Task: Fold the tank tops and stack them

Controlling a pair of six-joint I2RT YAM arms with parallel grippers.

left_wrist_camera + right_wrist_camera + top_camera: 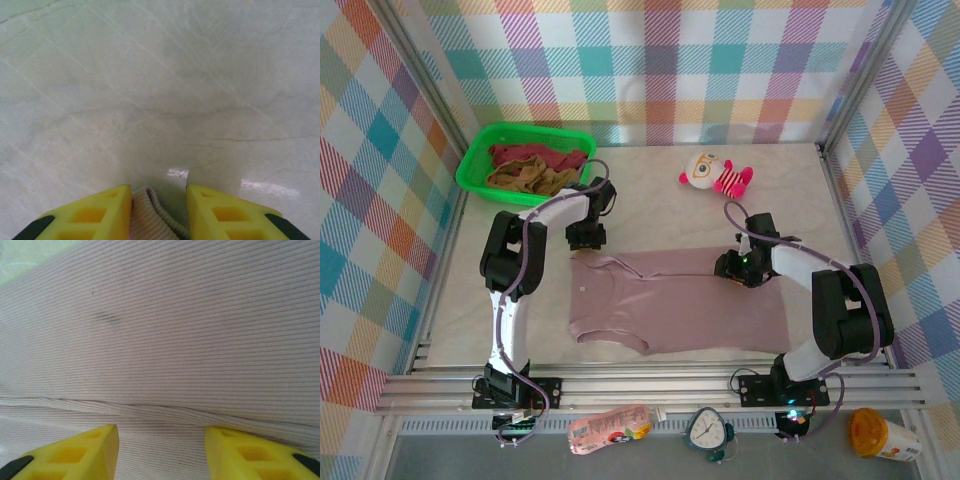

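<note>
The dusty mauve-pink tank top (670, 310) lies spread flat in the middle of the table. My left gripper (586, 238) is down at its far left corner. In the left wrist view the left gripper (159, 192) is open, and a ribbed strap (150, 215) lies between the yellow fingers (95, 215), against the left one. My right gripper (740, 268) is over the garment's far right part. In the right wrist view it (161, 432) is open over ribbed mauve cloth (165, 340) with a low crease. The maroon-red top (525, 153) and tan-brown top (532, 180) lie crumpled in the green basket (475, 165).
A pink-and-white striped plush toy (715, 175) lies at the back, right of centre. Checked walls close in the table on three sides. Below the front rail lie a pouch (610, 428), a small clock (708, 430) and an orange bottle (880, 435).
</note>
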